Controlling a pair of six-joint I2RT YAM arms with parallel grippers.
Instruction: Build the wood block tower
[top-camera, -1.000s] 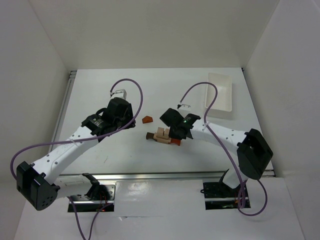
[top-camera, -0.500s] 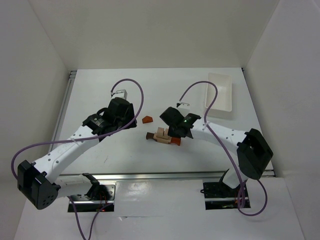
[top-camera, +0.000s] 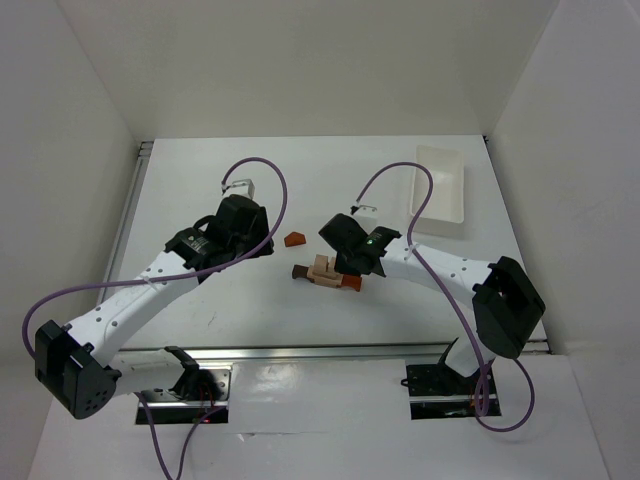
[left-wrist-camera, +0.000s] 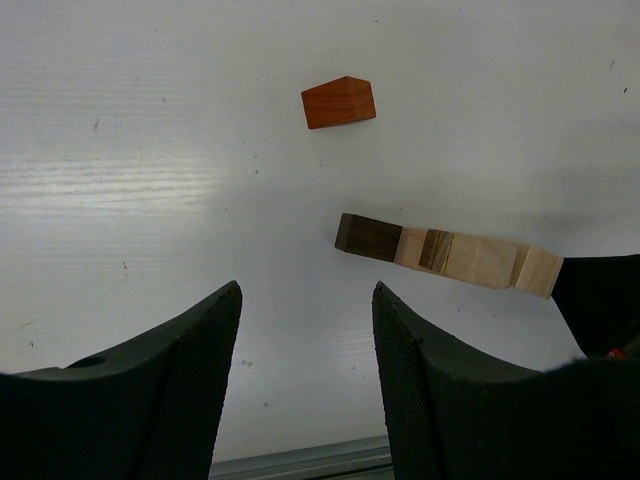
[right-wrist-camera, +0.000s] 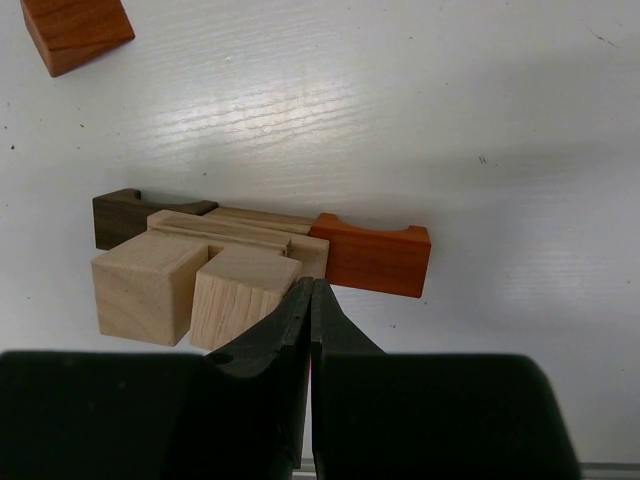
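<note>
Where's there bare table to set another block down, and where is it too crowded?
Bare table lies at the far side, between the left gripper and the white tray, and along the near side between the block cluster and the metal rail. Crowded in the middle: orange wedge, cluster, right gripper.

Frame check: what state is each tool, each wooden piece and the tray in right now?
left tool: open, empty, hovering.
right tool: shut, holding nothing, tips at the tan blocks.
tan blocks: grouped low, not yet a tower.
dark brown bar: flat, at one end of the group.
reddish-orange block: flat, at the group's other end.
wedge: lying alone, apart from the group.
white tray: open side up, apart from the blocks.
</note>
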